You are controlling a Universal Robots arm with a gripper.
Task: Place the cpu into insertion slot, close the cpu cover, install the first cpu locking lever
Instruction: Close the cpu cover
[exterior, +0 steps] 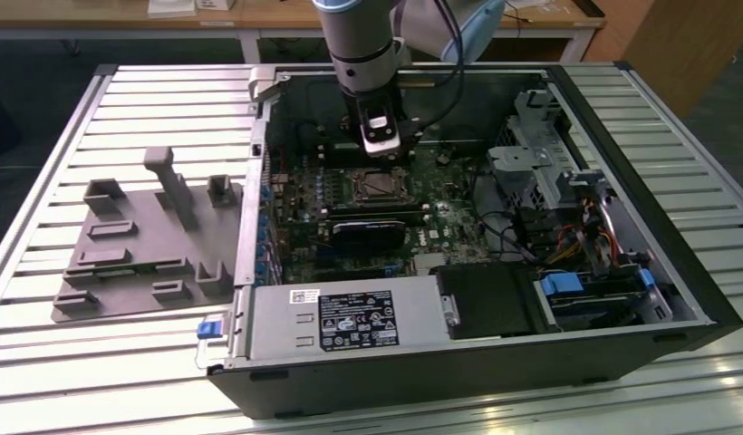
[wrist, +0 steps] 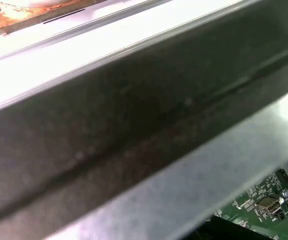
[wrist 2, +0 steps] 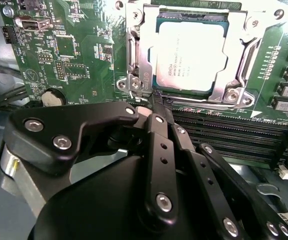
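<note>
My hand [wrist 2: 151, 106] looks pressed together, just beside a corner of the cpu cover [wrist 2: 244, 40]; the cpu [wrist 2: 191, 55] lies flat under that cover; in the exterior view both sit just above the frame's middle.

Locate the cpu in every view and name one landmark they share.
Exterior view: the cpu sits on the green circuit board inside the computer case, under the gripper.
Second wrist view: the cpu lies framed by the cpu cover, near the gripper.
First wrist view: a case wall and a board corner.
Shared landmark: the green circuit board.
</note>
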